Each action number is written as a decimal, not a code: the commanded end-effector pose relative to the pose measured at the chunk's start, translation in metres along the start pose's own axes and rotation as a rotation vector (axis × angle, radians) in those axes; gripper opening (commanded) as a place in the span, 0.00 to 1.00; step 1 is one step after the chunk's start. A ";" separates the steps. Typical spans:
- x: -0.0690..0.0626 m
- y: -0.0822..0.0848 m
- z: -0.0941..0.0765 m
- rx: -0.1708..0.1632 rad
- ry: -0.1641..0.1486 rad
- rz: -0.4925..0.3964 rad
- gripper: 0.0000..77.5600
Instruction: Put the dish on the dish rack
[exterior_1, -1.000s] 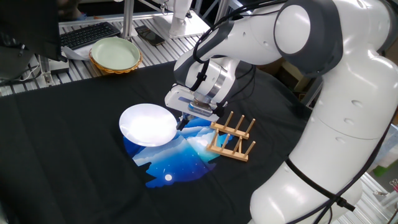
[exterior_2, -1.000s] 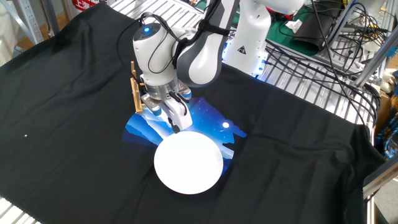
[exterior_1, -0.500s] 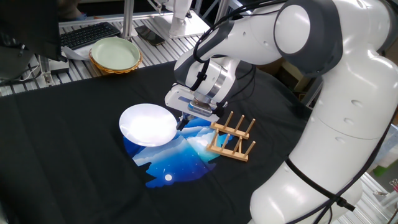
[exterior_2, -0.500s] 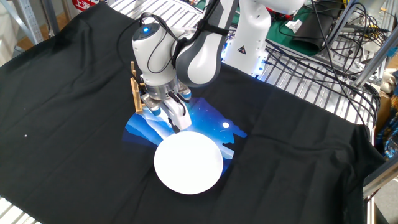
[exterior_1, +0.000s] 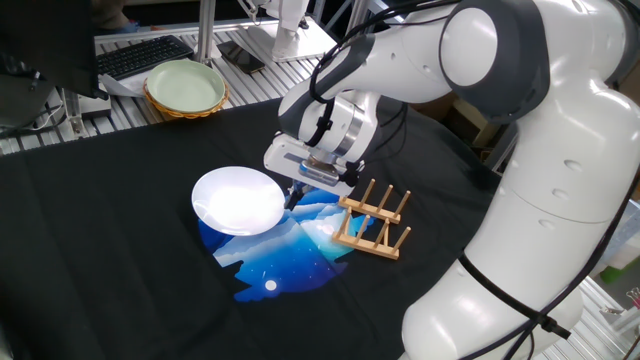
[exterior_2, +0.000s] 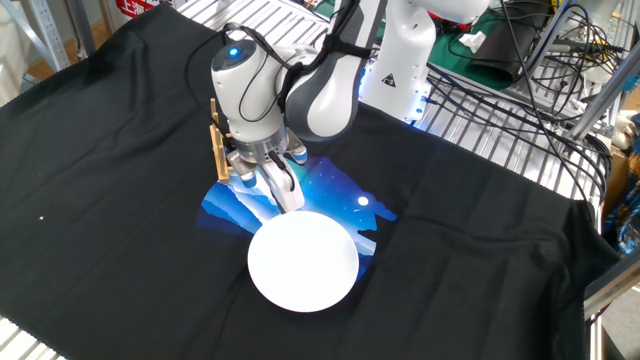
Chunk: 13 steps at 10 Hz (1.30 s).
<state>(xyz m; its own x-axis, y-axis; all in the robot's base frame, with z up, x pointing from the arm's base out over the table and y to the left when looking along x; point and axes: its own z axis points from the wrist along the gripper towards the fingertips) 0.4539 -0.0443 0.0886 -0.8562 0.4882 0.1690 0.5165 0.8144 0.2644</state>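
The white round dish (exterior_1: 238, 200) lies over a blue printed patch on the black cloth; it also shows in the other fixed view (exterior_2: 303, 260). My gripper (exterior_1: 293, 196) points down at the dish's right rim, and its fingers are closed just beside that rim (exterior_2: 285, 201). The wooden dish rack (exterior_1: 372, 222) stands just right of the gripper, pegs upright and empty. In the other fixed view only one end of the rack (exterior_2: 216, 152) shows behind the wrist.
A pale green bowl with a woven rim (exterior_1: 185, 88) sits at the back left by a keyboard. The blue printed patch (exterior_1: 280, 255) lies under the dish and rack. Wire shelving and cables (exterior_2: 520, 90) border the cloth's far side.
The wrist has barely moved. The dish and rack stay where they were.
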 end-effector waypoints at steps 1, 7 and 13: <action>-0.001 0.001 -0.001 -0.015 0.003 -0.003 0.00; 0.000 -0.001 0.000 -0.021 0.006 -0.016 0.00; 0.000 -0.001 0.000 -0.026 0.009 -0.007 0.00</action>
<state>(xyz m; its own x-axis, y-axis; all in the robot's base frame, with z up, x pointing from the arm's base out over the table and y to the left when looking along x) 0.4525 -0.0446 0.0876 -0.8603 0.4780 0.1774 0.5098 0.8104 0.2888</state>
